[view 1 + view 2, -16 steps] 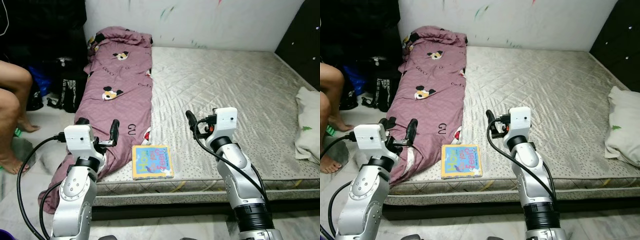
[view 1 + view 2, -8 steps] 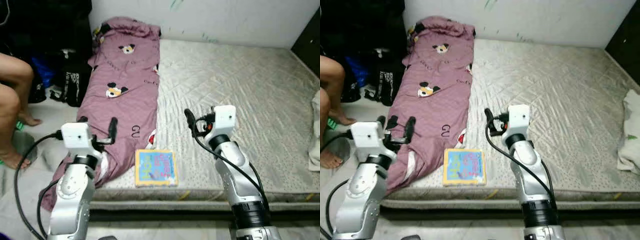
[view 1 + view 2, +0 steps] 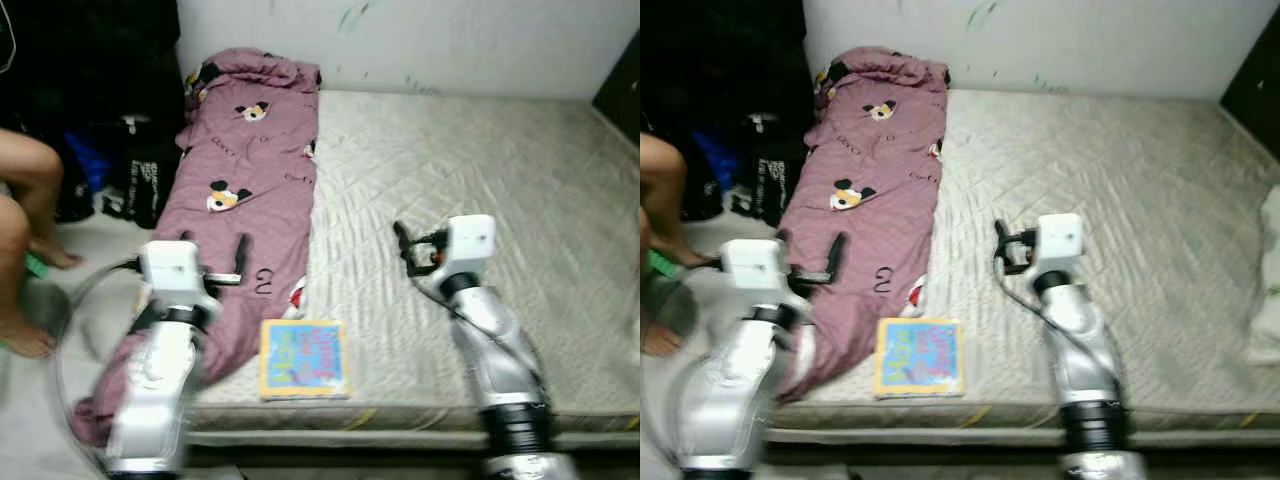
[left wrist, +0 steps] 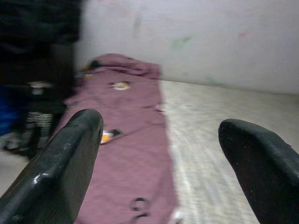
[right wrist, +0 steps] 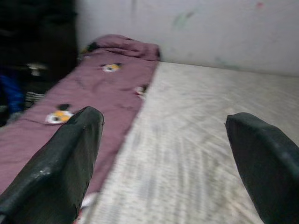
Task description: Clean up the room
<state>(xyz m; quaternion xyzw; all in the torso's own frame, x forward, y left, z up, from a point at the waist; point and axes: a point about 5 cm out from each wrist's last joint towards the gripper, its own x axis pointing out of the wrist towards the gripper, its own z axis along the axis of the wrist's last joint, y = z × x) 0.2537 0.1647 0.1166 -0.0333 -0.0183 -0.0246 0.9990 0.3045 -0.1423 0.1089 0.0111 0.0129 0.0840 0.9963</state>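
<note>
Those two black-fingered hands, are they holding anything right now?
No. The left hand and the right hand are both open and empty, raised above the blanket and mattress.

Lay flat at the near edge of the mattress (image 3: pixel 480 180): a square picture book (image 3: pixel 303 358), bright cover up. Stretched along the mattress's left side, near to far: a mauve cartoon-print blanket (image 3: pixel 245 190), its near end drooping off.

1. Bare grey quilted mattress (image 3: pixel 480 190) on a low dark base, against white wall.
2. Purple cartoon-print blanket (image 3: pixel 245 170) along its left edge, hanging off.
3. Colourful square picture book (image 3: pixel 303 358) flat nr front edge, just beside blanket.
</note>
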